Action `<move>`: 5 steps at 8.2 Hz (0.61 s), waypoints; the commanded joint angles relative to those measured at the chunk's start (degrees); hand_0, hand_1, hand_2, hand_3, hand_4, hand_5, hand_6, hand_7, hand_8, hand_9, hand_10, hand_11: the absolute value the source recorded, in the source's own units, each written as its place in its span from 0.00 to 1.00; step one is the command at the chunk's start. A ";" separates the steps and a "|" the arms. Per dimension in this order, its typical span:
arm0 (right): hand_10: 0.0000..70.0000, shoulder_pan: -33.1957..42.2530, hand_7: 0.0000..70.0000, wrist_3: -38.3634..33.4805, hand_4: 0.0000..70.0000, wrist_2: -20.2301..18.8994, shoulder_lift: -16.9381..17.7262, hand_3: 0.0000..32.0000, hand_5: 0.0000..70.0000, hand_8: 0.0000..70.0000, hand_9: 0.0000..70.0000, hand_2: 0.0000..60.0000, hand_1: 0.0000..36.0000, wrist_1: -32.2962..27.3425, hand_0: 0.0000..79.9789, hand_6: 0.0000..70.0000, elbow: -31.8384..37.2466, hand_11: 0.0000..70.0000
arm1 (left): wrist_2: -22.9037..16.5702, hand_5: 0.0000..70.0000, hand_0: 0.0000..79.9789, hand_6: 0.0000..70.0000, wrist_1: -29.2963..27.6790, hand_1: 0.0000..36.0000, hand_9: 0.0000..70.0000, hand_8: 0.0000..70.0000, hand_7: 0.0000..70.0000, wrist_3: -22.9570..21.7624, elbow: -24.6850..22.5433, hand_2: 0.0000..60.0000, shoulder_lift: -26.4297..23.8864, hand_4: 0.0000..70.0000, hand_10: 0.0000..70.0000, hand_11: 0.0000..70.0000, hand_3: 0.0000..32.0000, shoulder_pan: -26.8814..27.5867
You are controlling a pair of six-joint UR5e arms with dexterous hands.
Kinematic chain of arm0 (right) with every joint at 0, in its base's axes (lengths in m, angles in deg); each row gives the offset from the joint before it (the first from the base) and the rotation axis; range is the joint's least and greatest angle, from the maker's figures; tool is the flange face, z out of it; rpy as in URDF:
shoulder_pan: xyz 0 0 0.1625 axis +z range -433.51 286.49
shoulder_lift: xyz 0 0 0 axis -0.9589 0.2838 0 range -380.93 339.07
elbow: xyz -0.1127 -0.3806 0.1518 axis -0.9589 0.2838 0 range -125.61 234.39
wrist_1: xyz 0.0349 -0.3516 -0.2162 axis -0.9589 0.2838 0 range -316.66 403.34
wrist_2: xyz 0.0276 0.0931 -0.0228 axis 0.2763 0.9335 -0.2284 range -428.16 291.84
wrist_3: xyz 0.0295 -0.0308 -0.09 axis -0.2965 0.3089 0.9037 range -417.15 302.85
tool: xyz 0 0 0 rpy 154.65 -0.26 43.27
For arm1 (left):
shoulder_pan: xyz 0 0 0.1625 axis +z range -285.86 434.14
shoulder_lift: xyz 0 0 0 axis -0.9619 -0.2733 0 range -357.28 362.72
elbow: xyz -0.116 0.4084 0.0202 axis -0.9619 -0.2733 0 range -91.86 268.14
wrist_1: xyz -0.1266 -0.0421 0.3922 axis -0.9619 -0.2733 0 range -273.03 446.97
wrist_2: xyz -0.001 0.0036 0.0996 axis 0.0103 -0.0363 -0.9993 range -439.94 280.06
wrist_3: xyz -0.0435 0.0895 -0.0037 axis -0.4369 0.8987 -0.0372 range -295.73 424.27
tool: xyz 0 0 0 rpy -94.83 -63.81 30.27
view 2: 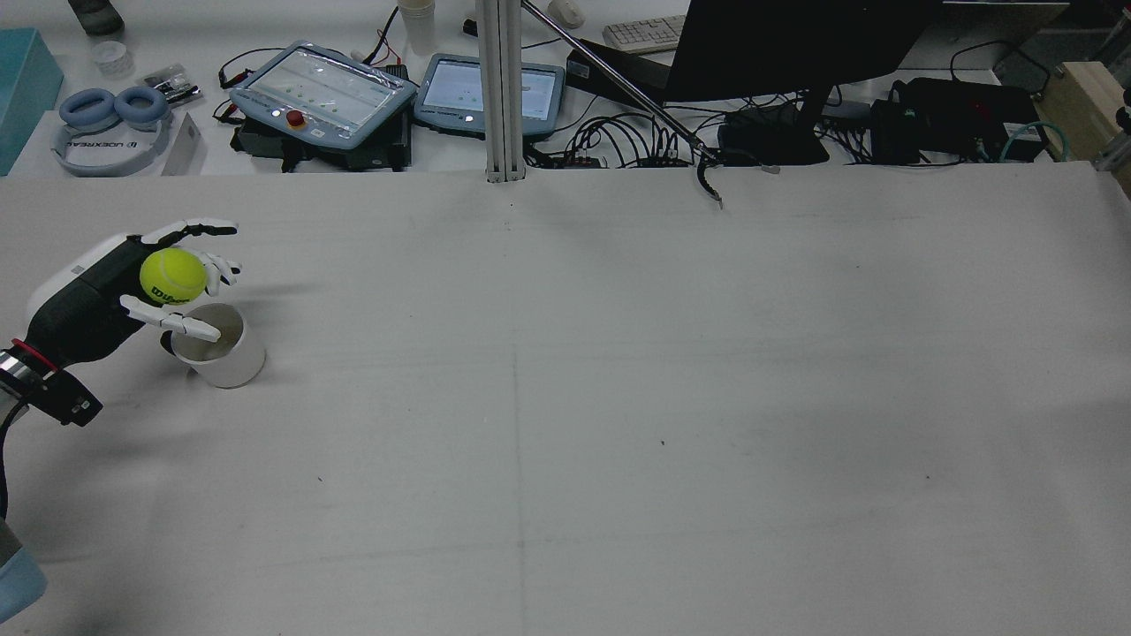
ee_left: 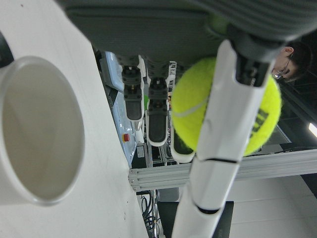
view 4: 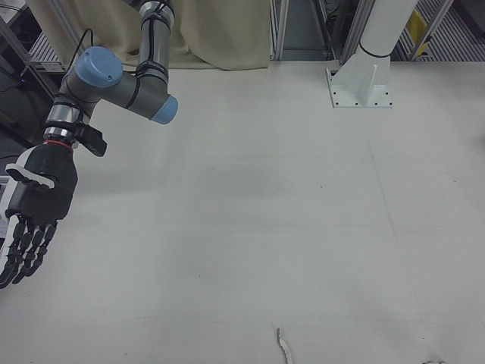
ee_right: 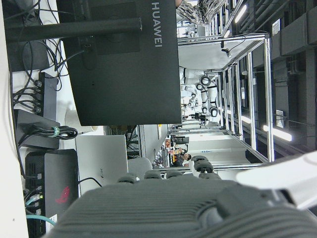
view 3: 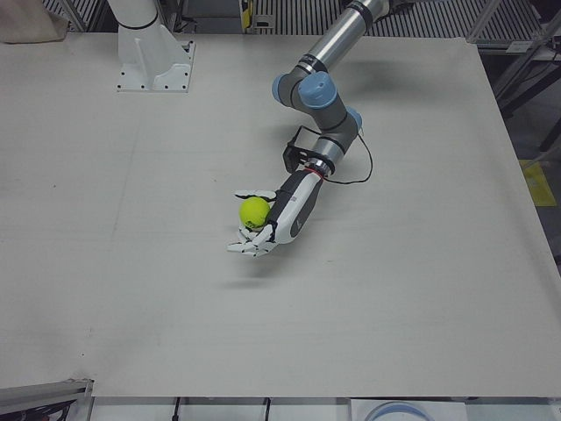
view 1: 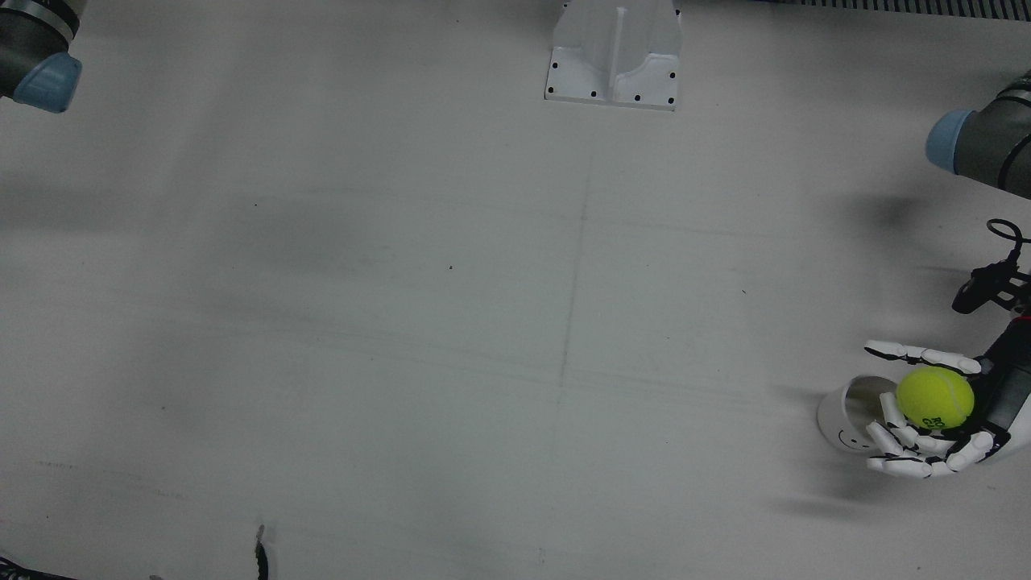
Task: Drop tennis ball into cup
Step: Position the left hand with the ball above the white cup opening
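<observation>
Left hand (view 2: pixel 132 291) clasped around the ball (view 2: pixel 172 276), held above and just beside the cup (view 2: pixel 221 346), near the left edge of the table (view 2: pixel 565 397). Cup upright, mouth open, empty as far as visible. In the left hand view, ball (ee_left: pixel 225 106) caged between fingers (ee_left: pixel 218 148), cup (ee_left: pixel 39 131) offset to one side and lower. In the front view, ball (view 1: pixel 934 398) over the cup's (view 1: pixel 846 415) near rim rather than its centre, fingertips overlapping the opening.

For a clean drop: shift the hand a little farther over the mouth until the ball sits centred; keep low above the rim to limit bounce; spread the fingers evenly so the ball falls straight, not sideways; avoid brushing the light cup, probably easy to tip.

Right hand (view 4: pixel 34 208) idle off the right edge, fingers extended and apart, holding nothing.
</observation>
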 commanded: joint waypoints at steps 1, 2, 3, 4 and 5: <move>0.00 0.00 0.00 0.00 0.00 0.00 -0.08 0.00 0.00 0.00 0.00 0.00 0.00 0.04 0.00 0.00 0.00 0.00 | 1.03 0.31 1.00 0.98 -0.47 0.78 0.62 0.51 0.86 0.07 0.84 0.10 -0.14 0.29 0.25 0.40 0.00 0.71; 0.00 0.00 0.00 0.00 0.00 0.00 -0.08 0.00 0.00 0.00 0.00 0.00 0.00 0.04 0.00 0.00 0.00 0.00 | 1.03 0.34 1.00 1.00 -0.56 0.78 0.62 0.53 0.83 0.07 0.84 0.13 -0.14 0.29 0.25 0.40 0.00 0.71; 0.00 0.00 0.00 0.00 0.00 0.00 0.00 0.00 0.00 0.00 0.00 0.00 0.00 -0.05 0.00 0.00 0.00 0.00 | 1.03 0.34 1.00 1.00 -0.56 0.78 0.62 0.52 0.84 0.07 0.75 0.12 -0.40 0.29 0.25 0.40 0.00 0.71; 0.00 0.00 0.00 0.00 0.00 0.00 0.01 0.00 0.00 0.00 0.00 0.00 0.00 0.04 0.00 0.00 0.00 0.00 | 1.03 0.32 1.00 1.00 -0.56 0.80 0.62 0.51 0.86 0.33 0.93 0.10 -0.66 0.29 0.25 0.40 0.00 1.58; 0.00 0.00 0.00 0.00 0.00 0.00 0.01 0.00 0.00 0.00 0.00 0.00 0.00 -0.05 0.00 0.00 0.00 0.00 | 1.12 0.36 1.00 1.00 -0.56 0.77 0.61 0.54 0.81 0.68 1.02 0.14 -0.84 0.29 0.25 0.40 0.00 2.54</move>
